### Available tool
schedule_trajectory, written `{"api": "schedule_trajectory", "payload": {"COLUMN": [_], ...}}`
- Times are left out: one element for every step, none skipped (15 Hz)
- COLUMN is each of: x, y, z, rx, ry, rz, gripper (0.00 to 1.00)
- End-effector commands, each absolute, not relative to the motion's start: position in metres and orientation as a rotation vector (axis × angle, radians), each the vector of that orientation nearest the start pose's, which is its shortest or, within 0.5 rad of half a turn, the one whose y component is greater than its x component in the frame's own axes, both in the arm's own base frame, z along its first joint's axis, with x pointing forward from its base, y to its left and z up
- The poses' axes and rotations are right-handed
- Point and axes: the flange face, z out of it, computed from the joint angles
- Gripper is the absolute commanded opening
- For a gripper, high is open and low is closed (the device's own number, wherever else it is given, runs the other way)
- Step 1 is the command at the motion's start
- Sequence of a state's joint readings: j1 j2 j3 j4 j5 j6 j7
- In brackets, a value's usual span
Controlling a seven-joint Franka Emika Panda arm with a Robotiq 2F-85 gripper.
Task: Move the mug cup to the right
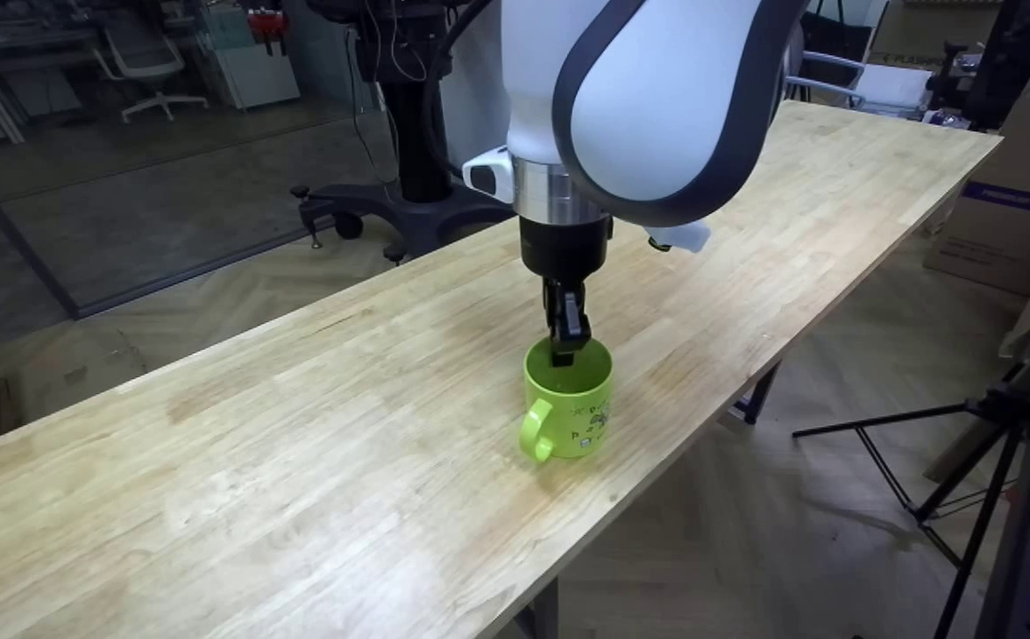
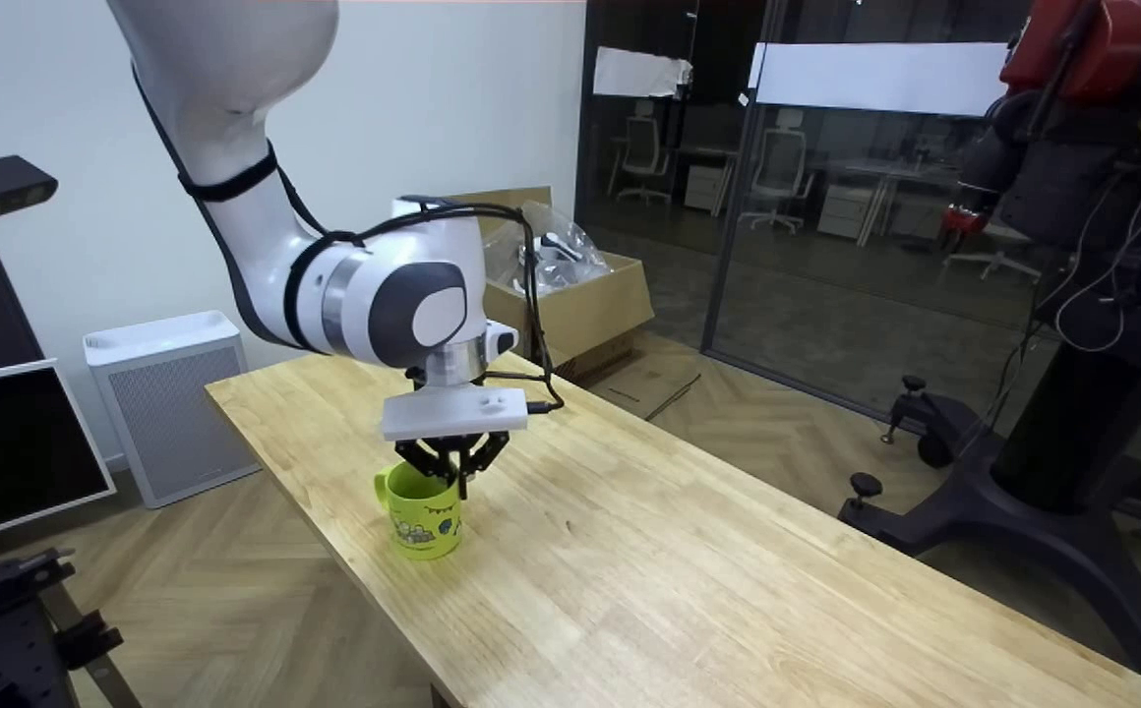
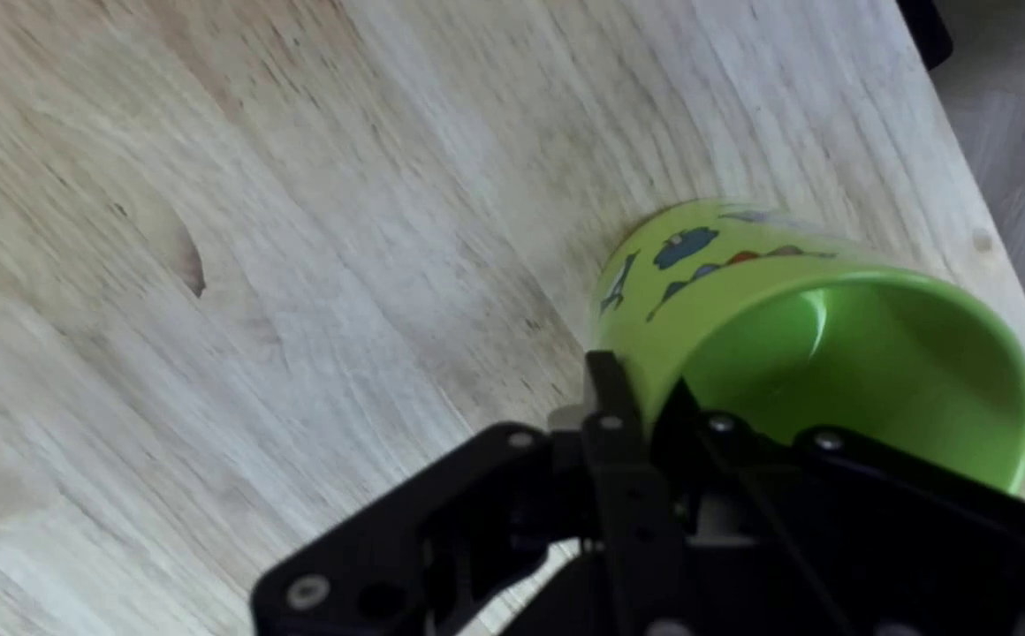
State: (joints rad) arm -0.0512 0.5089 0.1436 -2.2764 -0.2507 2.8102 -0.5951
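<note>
Black two-fingered pincer [image 3: 641, 384] holding a bright lime-green cylindrical mug [image 1: 570, 410] by its rim

Nearest, in the wrist view, the fingers [image 3: 610, 397] straddle the mug's wall, one inside and one outside, and look pinched upon it. The mug is about upright, its lime-green loop handle [image 1: 530, 432] roughly opposite the pinch. Below lies the pale wooden desk [image 1: 302, 444], one long edge near the mug; whether the base touches cannot be told. The step in hand seems the carry rightward. Held by one side, the mug may swing: a firm squeeze, a low, slow, level path away from that edge and a flat landing before the fingers part would serve best. Well beyond, an open brown cardboard box [image 2: 575, 324] looks clear of the path.
</note>
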Motion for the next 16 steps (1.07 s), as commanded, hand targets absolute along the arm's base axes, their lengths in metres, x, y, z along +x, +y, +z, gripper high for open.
{"api": "schedule_trajectory", "payload": {"x": [0.525, 0.525, 0.525, 0.524, 0.526, 0.529, 0.531, 0.534, 0.536, 0.538, 0.539, 0.54, 0.542, 0.543, 0.544, 0.545], "y": [0.066, 0.067, 0.067, 0.069, 0.066, 0.057, 0.048, 0.038, 0.026, 0.012, -0.001, -0.015, -0.03, -0.044, -0.059, -0.073], "z": [0.137, 0.136, 0.136, 0.136, 0.137, 0.139, 0.141, 0.143, 0.144, 0.145, 0.146, 0.146, 0.147, 0.148, 0.148, 0.149], "rx": [-2.839, -2.833, -2.831, -2.833, -2.861, -2.901, -2.931, -2.958, -2.982, -3.004, -3.024, -3.043, -3.065, -3.083, -3.102, -3.118], "ry": [-1.402, -1.413, -1.418, -1.398, -1.343, -1.231, -1.134, -1.062, -0.988, -0.914, -0.838, -0.764, -0.688, -0.612, -0.534, -0.459], "rz": [-0.05, -0.05, -0.05, -0.034, -0.048, -0.039, -0.034, -0.043, -0.048, -0.047, -0.04, -0.036, -0.033, -0.03, -0.027, -0.023], "gripper": [0.1, 0.1, 0.02, 0.02, 0.02, 0.02, 0.02, 0.02, 0.02, 0.02, 0.02, 0.02, 0.02, 0.02, 0.02, 0.02]}}
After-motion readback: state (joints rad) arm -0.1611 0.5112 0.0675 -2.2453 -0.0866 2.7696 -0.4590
